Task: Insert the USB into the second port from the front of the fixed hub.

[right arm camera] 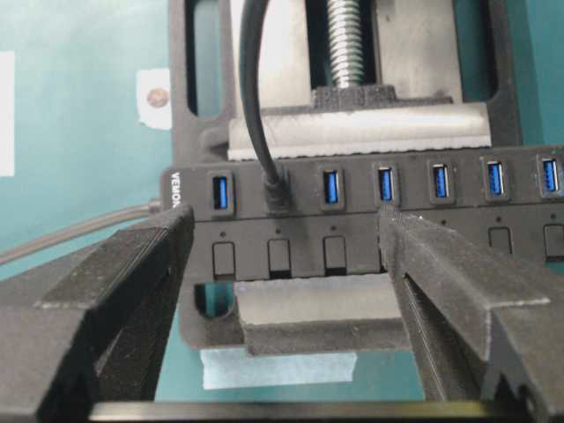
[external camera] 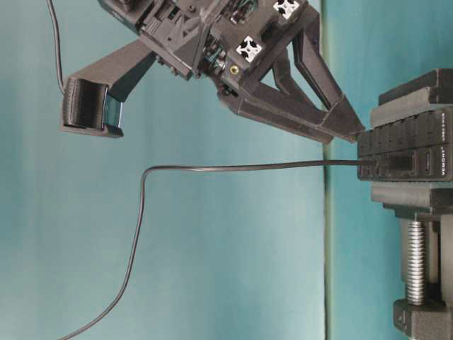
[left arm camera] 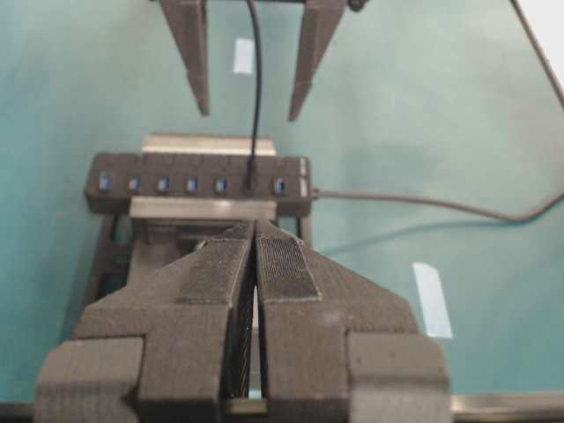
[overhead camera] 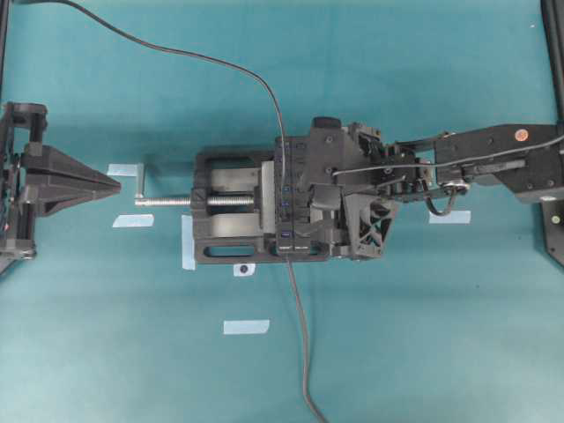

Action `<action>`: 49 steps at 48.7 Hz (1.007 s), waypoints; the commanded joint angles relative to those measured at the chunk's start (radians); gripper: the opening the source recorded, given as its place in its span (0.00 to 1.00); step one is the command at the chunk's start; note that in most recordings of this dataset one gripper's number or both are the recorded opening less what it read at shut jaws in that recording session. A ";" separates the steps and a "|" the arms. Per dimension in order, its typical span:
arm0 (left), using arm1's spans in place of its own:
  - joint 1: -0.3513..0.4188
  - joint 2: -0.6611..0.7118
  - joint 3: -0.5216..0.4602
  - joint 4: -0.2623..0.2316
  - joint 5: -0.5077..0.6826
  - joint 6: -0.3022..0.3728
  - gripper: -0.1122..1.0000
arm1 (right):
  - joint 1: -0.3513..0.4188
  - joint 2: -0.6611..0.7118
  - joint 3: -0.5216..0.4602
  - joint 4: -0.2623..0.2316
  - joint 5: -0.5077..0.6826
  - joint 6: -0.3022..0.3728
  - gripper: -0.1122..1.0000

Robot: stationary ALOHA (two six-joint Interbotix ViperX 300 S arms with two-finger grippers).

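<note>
Black ribbed pads line the right pincer, and its two fingers stand wide apart with nothing between them. It hangs just above the hub, one finger on each side of the plug. The left pincer is closed, pad against pad, and holds nothing; it waits near the left edge of the worktop, well apart from the hub.

The plug already sits in a port of the hub, the second one counted from the end nearest the front edge of the worktop, with one free blue port beside it on that end. Its thin cable rises out of the port, bends over and runs away toward the far left corner of the worktop. The hub is clamped in the vise near the middle of the worktop, and its own thicker cord goes off to the front edge.

The plug looks small, light and hard, so I judge it would not deform under the pads, but it gives little surface to hold. If it needs a press or a new grip, the short moulded body just above the port is the place; the cable is soft and would only bend. The hub should not move, because the vise holds it.
</note>
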 commanded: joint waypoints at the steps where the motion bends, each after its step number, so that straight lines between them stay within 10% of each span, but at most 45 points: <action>1: 0.002 0.005 -0.011 0.002 -0.008 -0.003 0.10 | 0.003 -0.025 -0.009 0.002 -0.008 0.008 0.88; 49: 0.002 0.003 -0.011 0.002 -0.006 -0.002 0.10 | 0.009 -0.009 -0.008 0.003 -0.009 0.008 0.88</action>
